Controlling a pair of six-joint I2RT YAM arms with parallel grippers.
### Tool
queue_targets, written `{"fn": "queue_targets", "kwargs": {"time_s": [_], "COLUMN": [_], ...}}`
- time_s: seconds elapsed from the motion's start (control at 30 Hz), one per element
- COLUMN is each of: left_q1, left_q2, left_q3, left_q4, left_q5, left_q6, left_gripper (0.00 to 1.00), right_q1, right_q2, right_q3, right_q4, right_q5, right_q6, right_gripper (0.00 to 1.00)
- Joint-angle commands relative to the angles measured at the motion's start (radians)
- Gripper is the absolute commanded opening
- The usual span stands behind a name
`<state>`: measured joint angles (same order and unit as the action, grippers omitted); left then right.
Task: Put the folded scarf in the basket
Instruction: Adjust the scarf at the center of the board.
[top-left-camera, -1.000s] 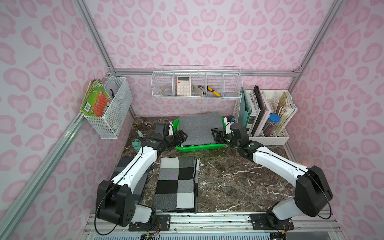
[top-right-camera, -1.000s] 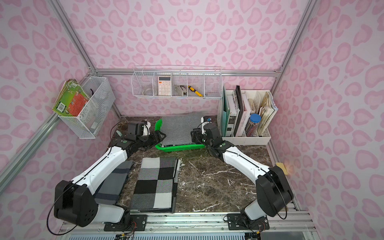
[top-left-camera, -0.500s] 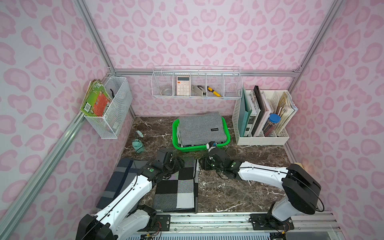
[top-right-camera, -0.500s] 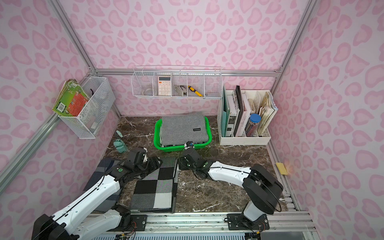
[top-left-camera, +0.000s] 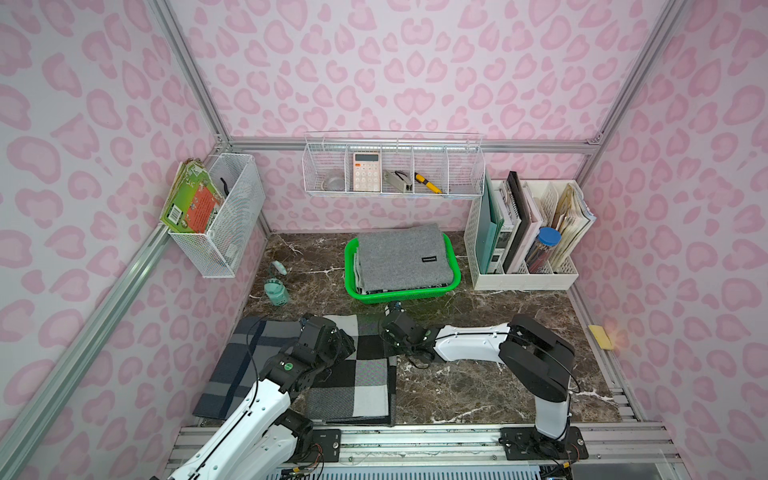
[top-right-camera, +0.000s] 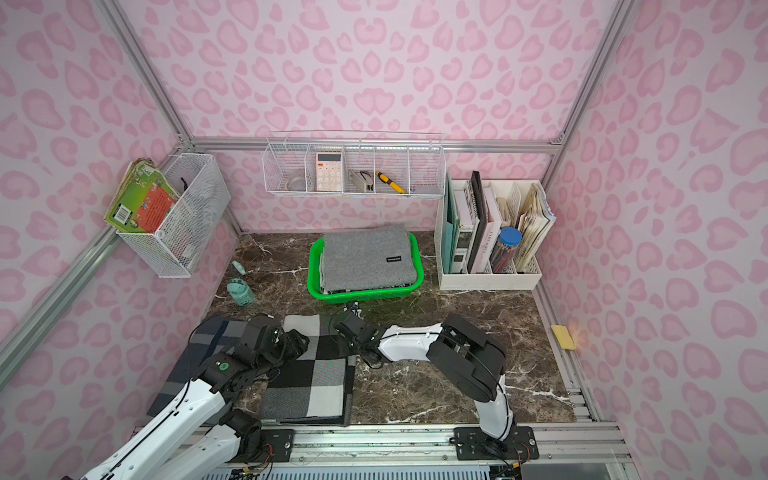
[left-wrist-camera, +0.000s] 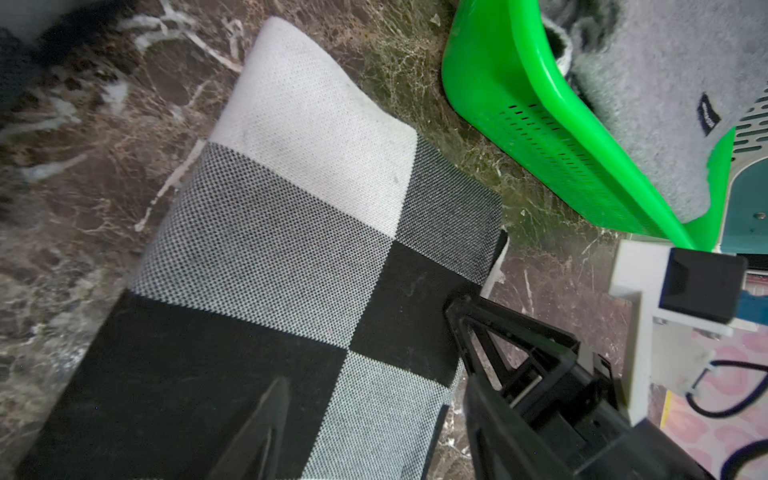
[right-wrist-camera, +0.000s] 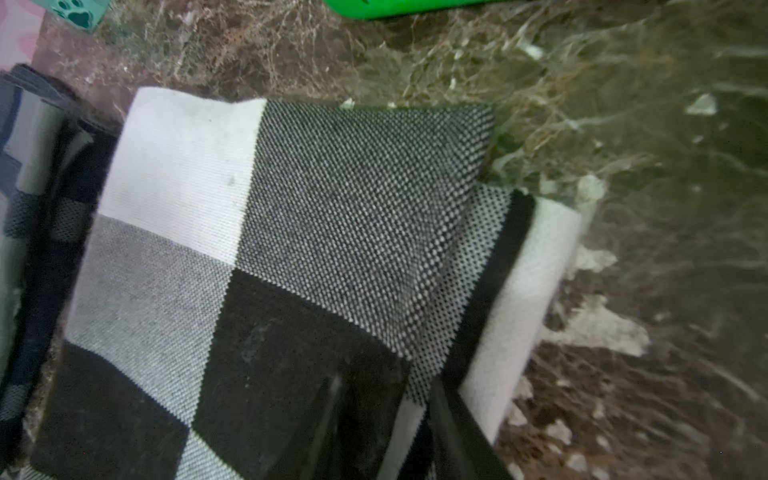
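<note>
Scarf (right-wrist-camera: 257, 232) edge sits between jaws of right pincer (right-wrist-camera: 386, 380), grip unclear; left pincer (left-wrist-camera: 368, 345) open.

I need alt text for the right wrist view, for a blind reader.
A folded black, white and grey checked scarf lies on a brown marble table, and the two fingers of the right claw sit at its layered edge. A strip of the green basket shows beyond it.

The scarf (top-left-camera: 362, 375) is checked black, white, grey; the basket (top-left-camera: 400, 297) bright green.
</note>
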<state>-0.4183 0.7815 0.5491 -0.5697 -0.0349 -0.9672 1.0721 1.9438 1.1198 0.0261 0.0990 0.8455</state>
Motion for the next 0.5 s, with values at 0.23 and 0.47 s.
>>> {"fn": "queue_targets", "kwargs": {"time_s": [0.23, 0.47], "left_q1": [-0.001, -0.011], "left_q2": [0.031, 0.078], "left_q3": [-0.007, -0.004], "left_q4": [0.006, 0.057], "left_q5": [0.016, 0.107], "left_q6": [-0.013, -0.007], "left_gripper": [0.72, 0.75], "right_q1": [0.003, -0.023], "right_q2": [-0.045, -0.333], "right_q3": [-0.054, -0.385], "right_q4": [-0.026, -0.002], "right_q5": [0.053, 0.154], "right_q6": [0.061, 0.208], "right_gripper": [0.0, 0.0]}}
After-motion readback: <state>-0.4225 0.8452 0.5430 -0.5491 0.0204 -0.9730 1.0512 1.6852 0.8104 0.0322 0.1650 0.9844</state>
